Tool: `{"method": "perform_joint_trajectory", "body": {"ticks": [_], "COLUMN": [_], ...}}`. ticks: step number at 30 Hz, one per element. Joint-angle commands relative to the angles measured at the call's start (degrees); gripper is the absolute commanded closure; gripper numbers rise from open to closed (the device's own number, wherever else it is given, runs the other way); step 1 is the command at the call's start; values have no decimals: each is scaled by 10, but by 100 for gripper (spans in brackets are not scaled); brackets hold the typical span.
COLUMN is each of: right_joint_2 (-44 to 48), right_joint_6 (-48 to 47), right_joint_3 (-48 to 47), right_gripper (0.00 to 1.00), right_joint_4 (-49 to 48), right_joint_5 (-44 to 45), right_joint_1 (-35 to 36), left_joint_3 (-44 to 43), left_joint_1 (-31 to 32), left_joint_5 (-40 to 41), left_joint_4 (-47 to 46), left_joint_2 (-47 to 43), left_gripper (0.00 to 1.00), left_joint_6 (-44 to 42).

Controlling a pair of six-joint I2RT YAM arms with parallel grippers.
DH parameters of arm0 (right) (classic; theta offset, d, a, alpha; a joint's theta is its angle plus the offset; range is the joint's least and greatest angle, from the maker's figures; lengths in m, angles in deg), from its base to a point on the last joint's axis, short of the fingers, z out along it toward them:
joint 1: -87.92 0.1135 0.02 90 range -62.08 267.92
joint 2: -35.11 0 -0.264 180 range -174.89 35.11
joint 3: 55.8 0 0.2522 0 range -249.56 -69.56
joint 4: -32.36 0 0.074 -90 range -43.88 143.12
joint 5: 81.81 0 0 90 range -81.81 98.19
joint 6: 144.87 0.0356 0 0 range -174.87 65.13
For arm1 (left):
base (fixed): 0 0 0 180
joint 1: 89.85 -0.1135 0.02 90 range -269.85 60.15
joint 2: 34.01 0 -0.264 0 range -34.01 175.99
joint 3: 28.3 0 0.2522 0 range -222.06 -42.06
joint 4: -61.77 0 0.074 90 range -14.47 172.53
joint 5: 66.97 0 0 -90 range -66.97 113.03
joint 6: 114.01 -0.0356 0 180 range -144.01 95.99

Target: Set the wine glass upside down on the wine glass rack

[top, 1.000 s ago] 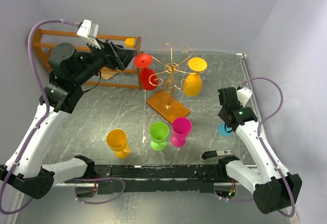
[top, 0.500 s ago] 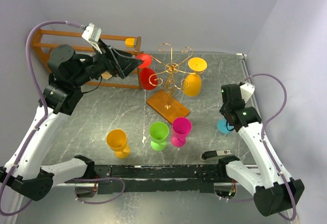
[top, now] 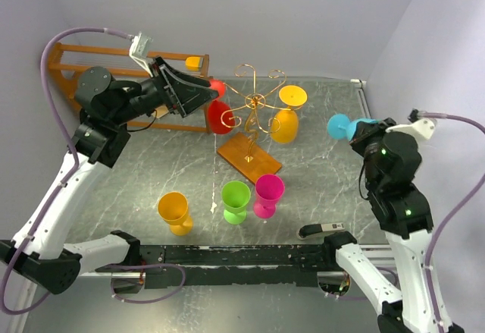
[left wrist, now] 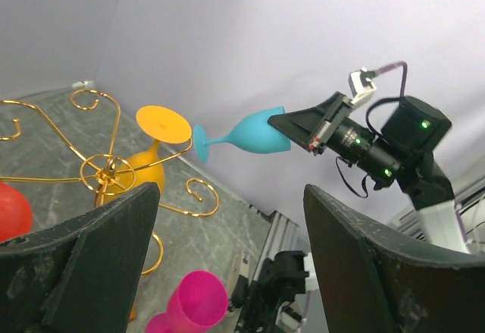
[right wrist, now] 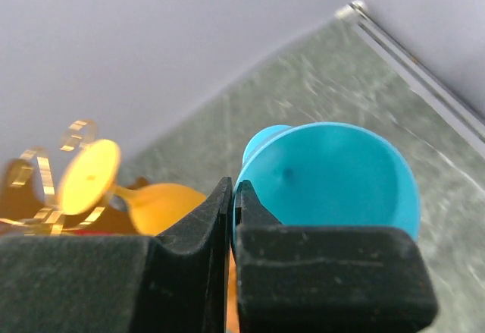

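Wine glass: seems light, stiff plastic
Right gripper: pinching its bowl rim
Left gripper: fingers spread

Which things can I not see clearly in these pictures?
Top view: the left gripper covers part of the red glass's foot; its seat on the rack is unclear.
Right wrist view: the rack is blurred and cut by the left edge.
Left wrist view: the fingers hide the rack's base.

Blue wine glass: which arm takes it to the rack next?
Right. The right end effector grips the blue wine glass by the rim, aloft; the left end effector is open, empty.
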Motion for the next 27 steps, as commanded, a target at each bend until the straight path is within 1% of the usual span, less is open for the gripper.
{"method": "perform_joint_trajectory", "body": {"ticks": [1,4,10,14,17,21,24,27], "right_joint_2": [41,60,90,86,76,59,43,32], "right_joint_6": [-6,11,77,118,132,120,123,123], "right_joint_3": [3,13,62,83,96,117,140,148], "right_gripper": [100,100,100,100,100,100,100,100], "right_joint_4": [-135,-197,-341,-414,-460,-518,-561,-597], "right_joint_5": [-49,-78,-148,-172,-196,-217,-229,-253], "right_joint_1": [-3,-3,-3,-3,-3,-3,-3,-3], "left_joint_3": [13,7,-34,-53,-59,-45,-64,-75], "left_joint_1": [7,26,96,128,149,172,186,206], "left_joint_5": [-15,-5,63,71,86,140,173,214], "left_joint_4": [-84,-111,-95,-127,-141,-175,-184,-195], "left_joint_2": [24,49,89,108,116,122,146,175], "left_gripper": [12,12,14,14,14,13,13,13], "left_joint_6": [89,127,152,183,191,199,194,211]}}
